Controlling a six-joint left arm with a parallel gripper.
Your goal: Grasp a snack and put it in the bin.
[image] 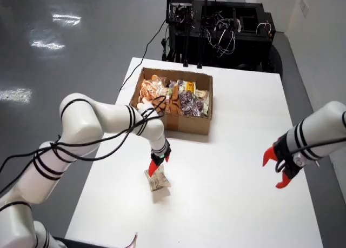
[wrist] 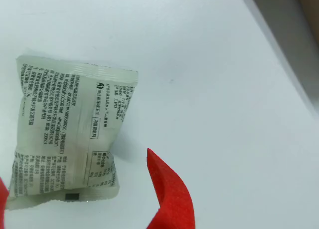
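A pale green snack packet [image: 158, 182] lies flat on the white table [image: 227, 167], printed back side up. In the wrist view the packet [wrist: 70, 134] fills the left half. My gripper [image: 157, 164] on the left white arm hangs just above it with red fingers pointing down. In the wrist view the gripper [wrist: 84, 201] is open, with one red finger [wrist: 169, 194] a small gap to the right of the packet and the other at the frame's left edge. The bin is a brown cardboard box [image: 184, 124] behind the gripper, filled with snack packs.
A second white arm with an open red gripper [image: 280, 168] hangs still at the right of the table. Black equipment with cables [image: 221, 26] stands behind the table's far edge. A thin bit of wire shows at the front edge.
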